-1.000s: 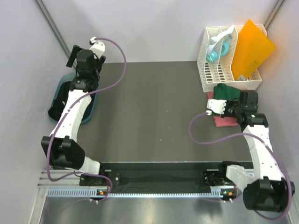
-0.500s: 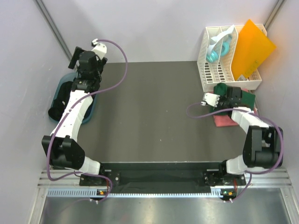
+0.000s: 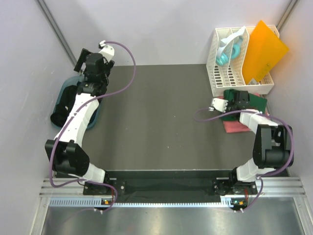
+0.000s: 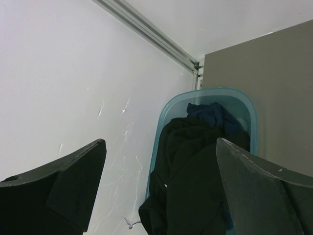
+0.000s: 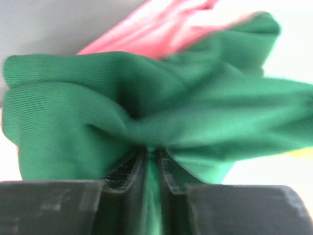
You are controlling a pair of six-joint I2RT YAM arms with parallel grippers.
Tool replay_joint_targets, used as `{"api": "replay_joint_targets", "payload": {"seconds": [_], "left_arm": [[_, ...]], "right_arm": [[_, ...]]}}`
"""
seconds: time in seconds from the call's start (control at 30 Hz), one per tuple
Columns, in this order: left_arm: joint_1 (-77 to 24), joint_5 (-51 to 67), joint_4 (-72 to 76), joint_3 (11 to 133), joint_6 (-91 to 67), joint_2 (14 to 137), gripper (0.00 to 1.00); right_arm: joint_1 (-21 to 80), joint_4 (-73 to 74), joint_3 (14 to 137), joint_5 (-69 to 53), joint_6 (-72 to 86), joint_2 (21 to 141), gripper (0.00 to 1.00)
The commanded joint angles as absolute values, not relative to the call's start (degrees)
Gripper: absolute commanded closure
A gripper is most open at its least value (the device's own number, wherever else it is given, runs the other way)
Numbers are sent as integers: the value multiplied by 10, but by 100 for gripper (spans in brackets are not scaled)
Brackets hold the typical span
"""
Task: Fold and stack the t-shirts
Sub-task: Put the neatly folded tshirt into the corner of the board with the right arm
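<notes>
A dark green t-shirt [image 3: 257, 104] lies bunched on a coral pink t-shirt [image 3: 234, 126] at the right of the table. My right gripper [image 3: 239, 101] is shut on a fold of the green t-shirt [image 5: 146, 112]. In the right wrist view my right gripper [image 5: 151, 157] pinches green cloth, and the pink t-shirt [image 5: 161, 29] shows behind it. Black and dark t-shirts [image 3: 61, 110] are piled in a teal bin [image 3: 93, 117] at the far left. My left gripper [image 3: 92, 62] hangs open above that bin. In the left wrist view my left gripper [image 4: 160, 143] is empty over the dark t-shirts [image 4: 195, 171] and the bin [image 4: 205, 95].
A white slotted rack [image 3: 230, 73] stands at the back right, holding a teal object [image 3: 226, 55] and an orange plastic sheet [image 3: 264, 49]. White walls close in the left, back and right sides. The dark table mat [image 3: 156, 117] lies between the arms.
My right gripper has come down lower over the pink shirt, still holding the green shirt. My left gripper has shifted slightly right above the bin.
</notes>
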State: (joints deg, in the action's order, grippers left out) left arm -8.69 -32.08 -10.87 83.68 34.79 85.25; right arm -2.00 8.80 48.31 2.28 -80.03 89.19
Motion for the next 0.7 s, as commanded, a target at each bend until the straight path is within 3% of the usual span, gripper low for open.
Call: {"api": "replay_joint_targets", "payload": {"seconds": [0.0,0.13,0.33,0.5,0.67], "left_arm": [[-99,-330,-98,865,357,862,2],[-105,-328,-96,873,361,870,2],[-109,-319,-91,880,373,878,2],[-114,-314,-89,892,383,883,2],[-134,-309,-99,886,400,879,2]], "right_arm": [[-15,147,547,9,-753,811,73],[-19,188,560,13,-754,746,51],[-33,334,551,-32,-774,650,31],[-64,402,490,-71,-745,573,32],[-117,360,420,-116,-643,486,29]]}}
